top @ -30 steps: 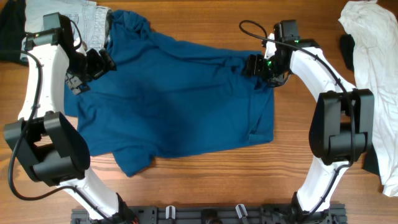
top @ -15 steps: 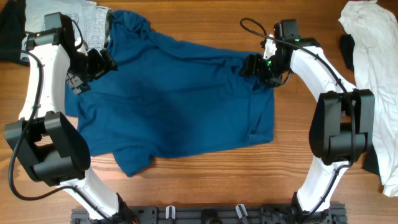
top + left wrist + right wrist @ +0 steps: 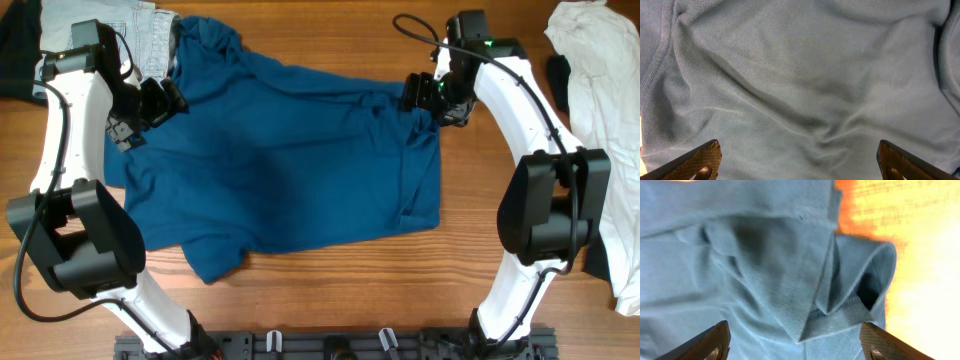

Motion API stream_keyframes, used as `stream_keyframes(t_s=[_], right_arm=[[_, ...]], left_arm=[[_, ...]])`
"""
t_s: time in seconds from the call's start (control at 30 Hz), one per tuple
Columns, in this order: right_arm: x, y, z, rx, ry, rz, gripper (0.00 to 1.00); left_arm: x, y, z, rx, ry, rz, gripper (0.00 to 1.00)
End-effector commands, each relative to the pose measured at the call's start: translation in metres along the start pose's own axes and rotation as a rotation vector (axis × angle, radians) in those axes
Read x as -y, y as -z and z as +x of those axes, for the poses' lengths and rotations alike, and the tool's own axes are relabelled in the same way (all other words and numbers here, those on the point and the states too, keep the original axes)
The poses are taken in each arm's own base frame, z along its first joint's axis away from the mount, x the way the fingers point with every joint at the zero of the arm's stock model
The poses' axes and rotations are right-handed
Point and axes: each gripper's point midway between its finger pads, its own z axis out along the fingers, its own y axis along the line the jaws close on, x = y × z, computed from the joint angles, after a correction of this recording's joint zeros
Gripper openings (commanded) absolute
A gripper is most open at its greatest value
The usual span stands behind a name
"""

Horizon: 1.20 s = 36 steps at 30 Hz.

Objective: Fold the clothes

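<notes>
The top (image 3: 290,160) lies spread out on the table (image 3: 330,300), in the middle of the overhead view. It is deep blue and a bit wrinkled. One bunched end reaches the upper left, and one corner sticks out at the lower left.

The left gripper (image 3: 160,102) is over the top's left edge, in the upper left. Its fingers (image 3: 695,162) are wide apart, with nothing between them and only cloth below.

The right gripper (image 3: 418,95) is over the top's upper right corner. Its fingers are wide apart too. Below them lies a bunched sleeve (image 3: 855,295) with its round end open. They do not pinch it.

A pale jeans piece (image 3: 150,35) peeks out at the upper left, just beside the top. A white garment (image 3: 600,100) lies at the far right, well apart.
</notes>
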Motion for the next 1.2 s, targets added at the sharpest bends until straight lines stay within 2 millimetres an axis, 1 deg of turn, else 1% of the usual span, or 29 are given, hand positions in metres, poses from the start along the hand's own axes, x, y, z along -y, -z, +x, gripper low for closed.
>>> stream_keyframes(t_s=[0.0, 0.2, 0.37, 0.5, 0.73, 0.83, 0.9, 0.97, 1.0, 1.07, 1.1, 1.17], right_arm=[[-0.006, -0.003, 0.010, -0.050, 0.036, -0.043, 0.86], [0.003, -0.020, 0.027, -0.106, 0.020, -0.030, 0.86], [-0.015, -0.031, 0.037, -0.131, 0.020, -0.164, 0.85], [-0.020, -0.039, 0.042, -0.141, 0.023, -0.187, 0.84], [-0.033, -0.055, 0.049, -0.162, 0.056, -0.188, 0.84], [-0.035, -0.064, 0.050, -0.172, 0.049, -0.184, 0.84], [-0.034, -0.068, 0.051, -0.178, 0.045, -0.183, 0.84], [-0.027, -0.069, 0.045, -0.158, 0.041, -0.162, 0.84], [-0.023, -0.070, 0.039, -0.132, 0.040, -0.145, 0.83], [-0.018, -0.070, 0.026, -0.082, 0.047, -0.129, 0.75], [-0.017, -0.070, 0.021, -0.062, 0.049, -0.129, 0.68], [-0.011, -0.068, 0.003, 0.004, 0.044, -0.135, 0.49]], left_arm=[[0.002, 0.001, -0.003, 0.016, 0.006, 0.002, 1.00], [0.003, 0.001, -0.005, 0.022, 0.005, 0.004, 1.00], [0.003, 0.001, -0.006, 0.027, 0.004, 0.006, 1.00], [0.003, 0.001, -0.006, 0.027, 0.004, 0.006, 1.00], [0.003, 0.001, -0.006, 0.026, 0.004, 0.006, 1.00], [0.003, 0.001, -0.006, 0.026, 0.004, 0.005, 1.00], [0.003, 0.001, -0.006, 0.026, 0.004, 0.005, 1.00], [0.003, 0.001, -0.006, 0.026, 0.004, 0.005, 1.00], [0.003, 0.001, -0.006, 0.026, 0.003, 0.005, 1.00], [0.003, 0.001, -0.006, 0.027, 0.003, 0.005, 1.00], [0.003, 0.001, -0.006, 0.026, 0.003, 0.005, 1.00], [0.003, 0.001, -0.006, 0.025, 0.003, 0.005, 1.00]])
